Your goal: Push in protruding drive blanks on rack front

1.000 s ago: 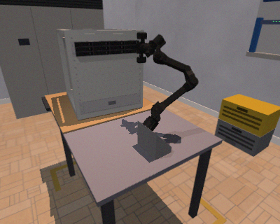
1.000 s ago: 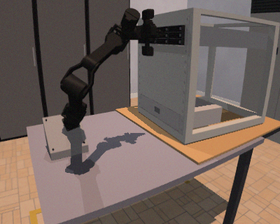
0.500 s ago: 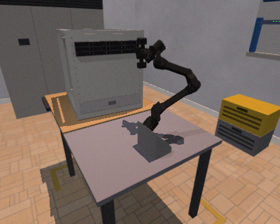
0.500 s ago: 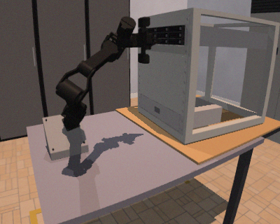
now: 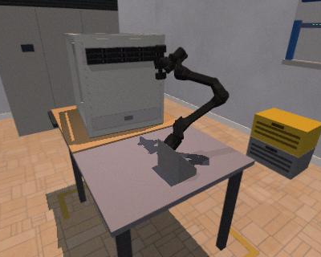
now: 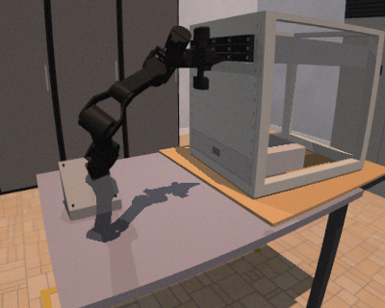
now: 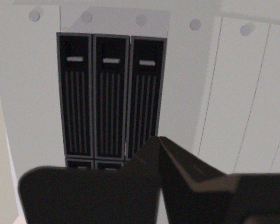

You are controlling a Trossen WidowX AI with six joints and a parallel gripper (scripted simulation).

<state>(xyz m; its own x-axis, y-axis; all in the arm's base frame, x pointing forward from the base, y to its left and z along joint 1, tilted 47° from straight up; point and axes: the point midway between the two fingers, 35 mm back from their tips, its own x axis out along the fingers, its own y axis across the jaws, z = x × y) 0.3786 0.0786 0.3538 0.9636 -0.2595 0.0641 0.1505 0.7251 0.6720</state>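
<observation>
The grey rack (image 5: 122, 88) (image 6: 228, 111) (image 7: 21, 75) stands upright on a wooden board. Black drive blanks (image 5: 122, 55) (image 6: 240, 48) fill a band near the top of its front. The wrist view shows three side by side, a left blank (image 7: 77, 110), a middle blank (image 7: 110, 110) and a right blank (image 7: 145, 100), with parts of others below. Their faces look nearly level; a thin light gap lies beside the right one. My gripper (image 5: 155, 63) (image 6: 223, 58) (image 7: 157, 143) is shut and empty. Its tips are at the right blank's lower edge; contact is unclear. The gripper hides blanks below.
The wooden board (image 5: 94, 143) (image 6: 286, 214) lies under the rack, behind the grey table top (image 5: 110, 181) (image 6: 180, 260) that carries the arm's base. A light block (image 6: 286, 159) sits inside the open-sided rack. Yellow and grey cases (image 5: 286, 130) stand on the floor at the right.
</observation>
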